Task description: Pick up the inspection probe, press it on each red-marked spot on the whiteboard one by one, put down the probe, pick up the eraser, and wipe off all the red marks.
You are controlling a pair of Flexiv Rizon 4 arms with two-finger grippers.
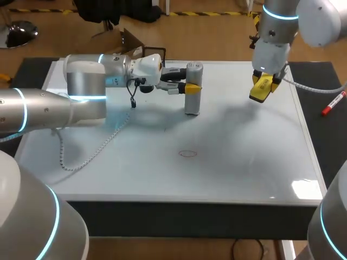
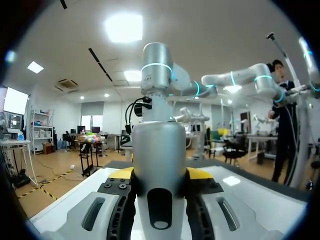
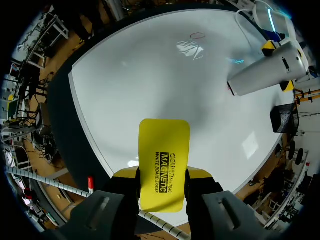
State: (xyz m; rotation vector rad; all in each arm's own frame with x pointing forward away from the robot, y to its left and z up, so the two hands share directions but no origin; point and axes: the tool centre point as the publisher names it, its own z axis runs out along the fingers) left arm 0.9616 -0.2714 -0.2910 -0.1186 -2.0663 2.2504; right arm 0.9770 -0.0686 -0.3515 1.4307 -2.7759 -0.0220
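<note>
On the whiteboard [image 1: 227, 162], the left pincer [image 1: 192, 86] clamps the upright probe [image 1: 193, 103]; the right pincer [image 3: 162, 175], above, grips the yellow eraser [image 3: 164, 150].

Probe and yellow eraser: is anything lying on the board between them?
No. The head view shows only bare whiteboard between the probe and the eraser.

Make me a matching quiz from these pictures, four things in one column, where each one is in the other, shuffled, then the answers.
1 probe
2 eraser
3 red marker
4 red oval mark

A on the dark mat beside the whiteboard
B standing on the whiteboard, in the left gripper
C drawn mid-whiteboard
D in the air, in the right gripper

Pairs: 1-B, 2-D, 3-A, 4-C
</note>
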